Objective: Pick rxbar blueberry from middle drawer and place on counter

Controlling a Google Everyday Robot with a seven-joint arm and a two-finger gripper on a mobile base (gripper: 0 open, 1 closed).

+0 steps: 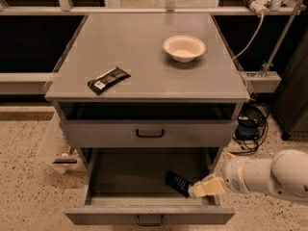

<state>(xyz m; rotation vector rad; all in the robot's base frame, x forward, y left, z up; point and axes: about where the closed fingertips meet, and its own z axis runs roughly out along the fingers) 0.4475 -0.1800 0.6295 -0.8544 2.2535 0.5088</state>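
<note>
The middle drawer (149, 213) is pulled open at the bottom of the cabinet. The rxbar blueberry (177, 182), a dark flat bar with pale lettering, lies on the drawer floor at the right, near the front wall. My gripper (196, 190) reaches in from the right on a white arm, its cream-coloured fingers low inside the drawer, right beside the bar's near right end. The counter (144, 47) is the flat grey cabinet top above.
A black-wrapped bar with a white label (109, 80) lies on the counter's front left. A cream bowl (184, 47) sits at its back right. A shut drawer front (149, 133) is above the open one. Cables (252, 124) lie on the floor to the right.
</note>
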